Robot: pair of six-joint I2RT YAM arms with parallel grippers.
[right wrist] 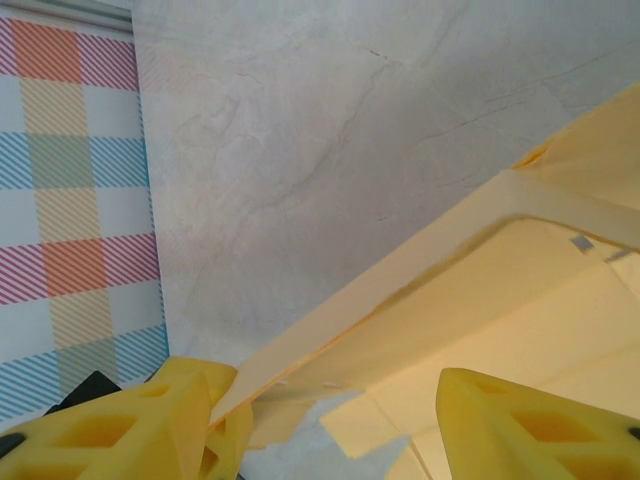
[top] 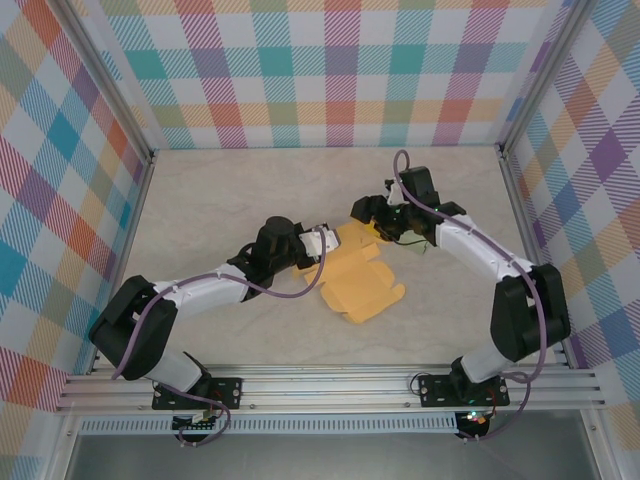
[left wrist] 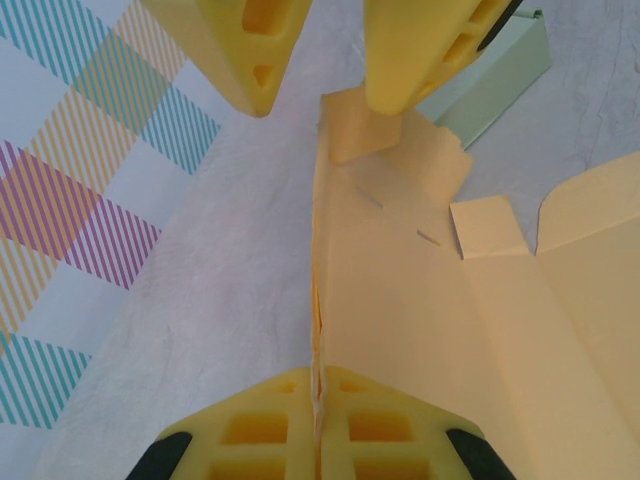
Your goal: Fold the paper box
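Left gripper [left wrist: 318,385]: clamped on yellow paper box [left wrist: 420,330] edge, whereby it is anchored | right gripper [right wrist: 325,390]: parted around raised flap [right wrist: 400,275], for folding

Overhead and two close wrist views share box [top: 365,285].

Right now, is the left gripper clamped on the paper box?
Yes, the left gripper is shut tight on an upright edge of the paper box.

Partly folded yellow paper box blank [top: 365,285] is held up over mid marbled table [top: 230,190]; left gripper [top: 327,240] on its left edge, right gripper [top: 373,228] at its far edge.
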